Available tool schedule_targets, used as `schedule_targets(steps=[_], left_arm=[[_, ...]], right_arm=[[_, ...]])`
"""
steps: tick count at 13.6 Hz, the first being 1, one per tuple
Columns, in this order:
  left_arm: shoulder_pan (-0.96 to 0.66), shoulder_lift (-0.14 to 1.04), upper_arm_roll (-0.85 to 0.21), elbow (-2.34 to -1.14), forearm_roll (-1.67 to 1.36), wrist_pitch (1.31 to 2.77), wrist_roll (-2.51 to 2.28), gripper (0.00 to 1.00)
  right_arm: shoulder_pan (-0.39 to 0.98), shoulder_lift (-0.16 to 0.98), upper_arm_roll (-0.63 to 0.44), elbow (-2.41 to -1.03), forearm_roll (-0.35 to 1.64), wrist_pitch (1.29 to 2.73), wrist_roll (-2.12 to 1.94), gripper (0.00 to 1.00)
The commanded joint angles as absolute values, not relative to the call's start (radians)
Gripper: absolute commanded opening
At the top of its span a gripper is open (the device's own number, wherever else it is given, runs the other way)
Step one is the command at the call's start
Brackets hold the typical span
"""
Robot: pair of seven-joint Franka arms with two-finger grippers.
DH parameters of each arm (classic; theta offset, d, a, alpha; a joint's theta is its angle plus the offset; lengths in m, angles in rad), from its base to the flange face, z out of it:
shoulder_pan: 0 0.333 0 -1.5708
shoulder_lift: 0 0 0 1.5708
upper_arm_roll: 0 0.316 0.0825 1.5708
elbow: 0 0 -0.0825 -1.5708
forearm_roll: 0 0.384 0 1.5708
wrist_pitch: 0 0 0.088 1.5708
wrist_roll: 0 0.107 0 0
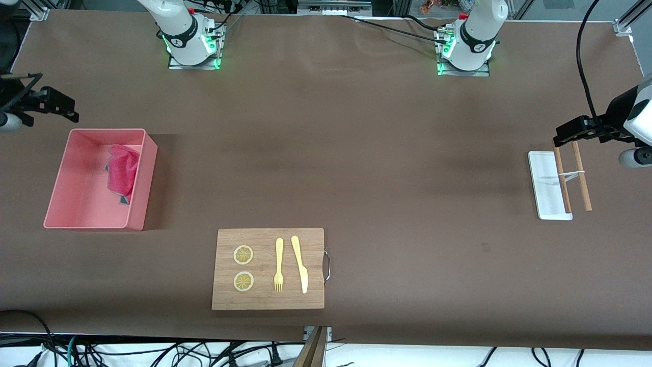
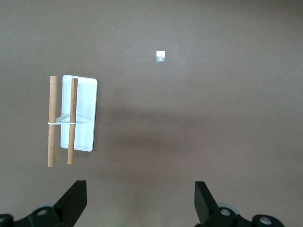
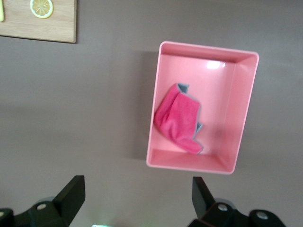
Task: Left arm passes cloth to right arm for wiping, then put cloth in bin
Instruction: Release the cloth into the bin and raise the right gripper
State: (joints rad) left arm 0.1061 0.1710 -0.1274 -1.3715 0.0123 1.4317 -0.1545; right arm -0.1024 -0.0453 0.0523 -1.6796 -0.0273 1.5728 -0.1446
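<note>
The cloth point(image 1: 123, 171) is in the bin point(image 1: 76, 204), folks! The magenta square lies crumpled against the bin's inner wall on the side that faces the middle of the table, a corner of its grey underside peeking out. From the right wrist view, the cloth point(image 3: 177, 118) sits slumped on the pink floor of the bin point(image 3: 246, 113), nothing gripping it.

The bin rests at the right arm's end of the table. Up above the table near it hangs the right gripper point(image 1: 56, 107), at the very edge of the front view, over bare brown table just beside the bin's farther end. Its fingers point(image 3: 71, 194) are spread wide with nothing between them.

Toward the middle of the table, nearer the front camera than the bin, lies the wooden board point(image 1: 268, 300) with its metal handle. On it: two lemon slices point(image 1: 243, 255), a yellow fork point(image 1: 278, 265) and a yellow knife point(image 1: 300, 264), side by side.

Swing over to the left arm's end. The left gripper point(image 1: 573, 131) hangs in the air over the farther end of the small white tray point(image 1: 545, 204), and the arm waits there. Its fingers point(image 2: 73, 201) are wide apart and empty too. Two wooden sticks point(image 2: 61, 120), bound with a white band, lie lengthwise along the tray, one on it and one just off its edge. A small white tag point(image 2: 160, 56) sits alone on the table, well apart from the tray.
</note>
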Motion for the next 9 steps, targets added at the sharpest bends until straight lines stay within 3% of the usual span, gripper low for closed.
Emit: schedule_targets(steps=[1, 9], left_arm=[[0.124, 0.164, -0.127, -1.373, 0.012, 1.425, -0.164, 1.00], [0.173, 0.164, -0.127, -1.371, 0.012, 1.422, -0.163, 1.00]], right_arm=[[-0.112, -0.052, 0.103, -1.638, -0.012, 1.513, -0.055, 1.00], [-0.005, -0.032, 0.055, -1.634, -0.015, 1.509, -0.043, 1.00]])
